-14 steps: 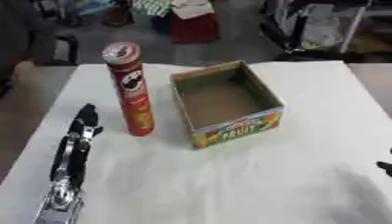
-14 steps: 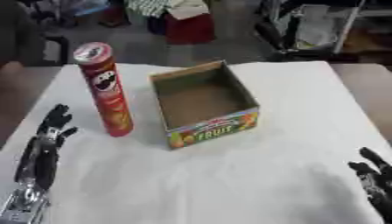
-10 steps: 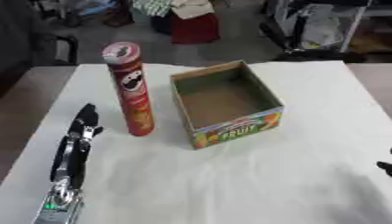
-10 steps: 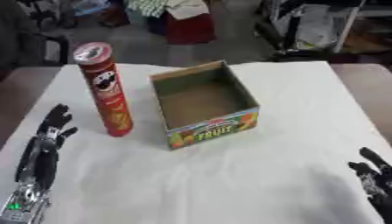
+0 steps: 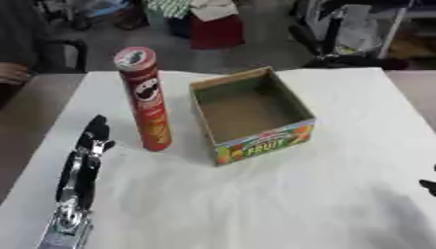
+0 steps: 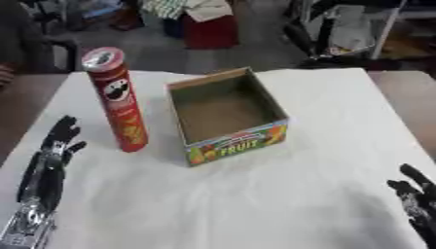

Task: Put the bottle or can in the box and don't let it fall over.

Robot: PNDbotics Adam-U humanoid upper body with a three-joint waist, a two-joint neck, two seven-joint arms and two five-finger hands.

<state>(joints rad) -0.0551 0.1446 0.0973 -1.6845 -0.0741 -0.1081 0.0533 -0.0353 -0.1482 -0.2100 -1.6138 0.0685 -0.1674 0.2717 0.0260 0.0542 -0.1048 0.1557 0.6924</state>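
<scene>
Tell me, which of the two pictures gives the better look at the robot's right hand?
The right eye view. There the right hand shows at the lower right edge of the table, dark fingers open and pointing up, touching nothing. The left eye view catches only a dark sliver of it at the right border, too little to tell anything about it.

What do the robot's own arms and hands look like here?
The left hand is black, with slim jointed fingers and a thumb. Behind it runs a narrow black forearm with silver metal strips, ending in a shiny silver joint. The right hand shows only as black fingers at the lower right corner. No cables or markings are visible.
</scene>
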